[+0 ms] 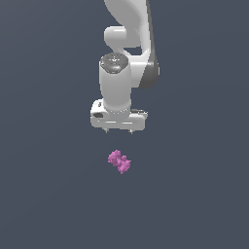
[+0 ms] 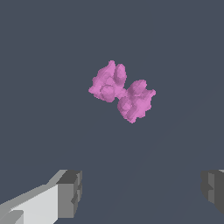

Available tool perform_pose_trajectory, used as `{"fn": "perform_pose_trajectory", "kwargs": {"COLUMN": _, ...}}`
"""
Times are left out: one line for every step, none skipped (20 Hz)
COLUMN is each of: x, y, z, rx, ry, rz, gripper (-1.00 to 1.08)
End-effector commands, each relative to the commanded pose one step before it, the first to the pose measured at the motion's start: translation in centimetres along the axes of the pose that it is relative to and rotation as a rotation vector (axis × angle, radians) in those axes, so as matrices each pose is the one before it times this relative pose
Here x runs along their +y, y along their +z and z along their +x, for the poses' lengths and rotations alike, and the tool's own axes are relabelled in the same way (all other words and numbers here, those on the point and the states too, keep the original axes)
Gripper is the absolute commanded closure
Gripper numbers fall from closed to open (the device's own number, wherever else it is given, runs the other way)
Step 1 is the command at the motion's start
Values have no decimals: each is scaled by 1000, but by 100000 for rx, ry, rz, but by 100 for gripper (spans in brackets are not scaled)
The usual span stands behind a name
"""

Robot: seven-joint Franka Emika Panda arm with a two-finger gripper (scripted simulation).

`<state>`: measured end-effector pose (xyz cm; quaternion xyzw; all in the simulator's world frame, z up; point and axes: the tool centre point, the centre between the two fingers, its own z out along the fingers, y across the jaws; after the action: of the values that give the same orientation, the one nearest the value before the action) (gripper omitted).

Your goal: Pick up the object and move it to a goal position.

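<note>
We find no brand, label or readable writing in either view; the arm's shell is plain white and grey, and the dark disc on top of the wrist shows only blurred reflections.

The gripper points straight down. In the wrist view its two grey fingers stand far apart, one at each side of the picture, with a wide free gap between them. So the pincer is spread wide, and it holds nothing and touches nothing. In the exterior view only two very short tips are visible under the white gripper body, and they are too small to show more detail.

The object is a small magenta-pink piece made of two knobbly clumps joined by a thinner waist. It lies on the dark grey-blue floor, below the gripper in the exterior view and clearly apart from it. In the wrist view the object lies diagonally, beyond the gap between the fingers, and it is much narrower than that gap.

The upper part of the arm is cut off by the top edge of the exterior view. In the wrist view the second finger is cut by the picture's border, so we see only a part of it.
</note>
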<state>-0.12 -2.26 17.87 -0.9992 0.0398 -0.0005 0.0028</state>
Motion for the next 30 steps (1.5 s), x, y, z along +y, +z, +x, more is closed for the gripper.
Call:
{"fn": "perform_pose_trajectory", "kwargs": {"x": 1, "y": 0, "z": 0, "rx": 0, "ry": 0, "rz": 0, "gripper": -92}}
{"fn": "perform_pose_trajectory", "kwargs": {"x": -28, "y": -17, "z": 0, "rx": -8, "ry": -62, "rz": -29, "gripper": -92}}
{"fn": "perform_pose_trajectory", "kwargs": {"x": -132, "y": -42, "z": 0, "rx": -37, "ry": -255, "rz": -120, "gripper": -92}}
{"fn": "perform_pose_trajectory", "kwargs": {"x": -197, "y": -73, "z": 1, "rx": -56, "ry": -391, "rz": -186, "gripper": -92}}
{"fn": "perform_pose_trajectory", "kwargs": {"x": -273, "y": -102, "z": 1, "rx": -76, "ry": -542, "rz": -261, "gripper": -92}}
{"fn": "perform_pose_trajectory", "kwargs": {"x": -345, "y": -130, "z": 0, "rx": -93, "ry": -683, "rz": -334, "gripper": -92}}
{"fn": "perform_pose_trajectory", "kwargs": {"x": -338, "y": -132, "z": 0, "rx": -88, "ry": -669, "rz": -335, "gripper": -92}}
{"fn": "perform_pose_trajectory", "kwargs": {"x": -263, "y": -102, "z": 0, "rx": -66, "ry": -515, "rz": -263, "gripper": -92}}
{"fn": "perform_pose_trajectory", "kwargs": {"x": -179, "y": -72, "z": 0, "rx": -44, "ry": -350, "rz": -182, "gripper": -92}}
{"fn": "perform_pose_trajectory", "kwargs": {"x": -100, "y": -41, "z": 0, "rx": -24, "ry": -192, "rz": -102, "gripper": -92}}
{"fn": "perform_pose_trajectory", "kwargs": {"x": 6, "y": -13, "z": -1, "rx": 0, "ry": 0, "rz": 0, "gripper": -92}}
{"fn": "perform_pose_trajectory", "kwargs": {"x": 23, "y": 26, "z": 0, "rx": 7, "ry": 62, "rz": 30, "gripper": -92}}
{"fn": "perform_pose_trajectory", "kwargs": {"x": 35, "y": 20, "z": 1, "rx": 9, "ry": 58, "rz": 37, "gripper": -92}}
{"fn": "perform_pose_trajectory", "kwargs": {"x": 17, "y": 8, "z": 11, "rx": 5, "ry": -96, "rz": 17, "gripper": -92}}
{"fn": "perform_pose_trajectory", "kwargs": {"x": -3, "y": 10, "z": 26, "rx": -3, "ry": -284, "rz": -17, "gripper": -92}}
{"fn": "perform_pose_trajectory", "kwargs": {"x": -3, "y": 16, "z": 38, "rx": -3, "ry": -420, "rz": -19, "gripper": -92}}
{"fn": "perform_pose_trajectory", "kwargs": {"x": -1, "y": 24, "z": 50, "rx": -2, "ry": -548, "rz": -19, "gripper": -92}}
{"fn": "perform_pose_trajectory", "kwargs": {"x": 2, "y": 31, "z": 62, "rx": -2, "ry": -669, "rz": -18, "gripper": -92}}
{"fn": "perform_pose_trajectory", "kwargs": {"x": 9, "y": 39, "z": 74, "rx": -1, "ry": -790, "rz": -18, "gripper": -92}}
{"fn": "perform_pose_trajectory", "kwargs": {"x": 14, "y": 46, "z": 86, "rx": -1, "ry": -916, "rz": -18, "gripper": -92}}
{"fn": "perform_pose_trajectory", "kwargs": {"x": 17, "y": 53, "z": 98, "rx": -1, "ry": -1043, "rz": -19, "gripper": -92}}
{"fn": "perform_pose_trajectory", "kwargs": {"x": 19, "y": 60, "z": 109, "rx": -1, "ry": -1164, "rz": -20, "gripper": -92}}
{"fn": "perform_pose_trajectory", "kwargs": {"x": 21, "y": 66, "z": 120, "rx": -2, "ry": -1294, "rz": -23, "gripper": -92}}
{"fn": "perform_pose_trajectory", "kwargs": {"x": 24, "y": 72, "z": 131, "rx": -3, "ry": -1425, "rz": -25, "gripper": -92}}
{"fn": "perform_pose_trajectory", "kwargs": {"x": 27, "y": 78, "z": 142, "rx": -3, "ry": -1545, "rz": -25, "gripper": -92}}
{"fn": "perform_pose_trajectory", "kwargs": {"x": 34, "y": 86, "z": 152, "rx": -3, "ry": -1667, "rz": -24, "gripper": -92}}
{"fn": "perform_pose_trajectory", "kwargs": {"x": 39, "y": 93, "z": 163, "rx": -3, "ry": -1797, "rz": -23, "gripper": -92}}
{"fn": "perform_pose_trajectory", "kwargs": {"x": 46, "y": 101, "z": 173, "rx": -3, "ry": -1922, "rz": -22, "gripper": -92}}
{"fn": "perform_pose_trajectory", "kwargs": {"x": 52, "y": 109, "z": 183, "rx": -3, "ry": -2054, "rz": -20, "gripper": -92}}
{"fn": "perform_pose_trajectory", "kwargs": {"x": 60, "y": 117, "z": 192, "rx": -2, "ry": -2186, "rz": -17, "gripper": -92}}
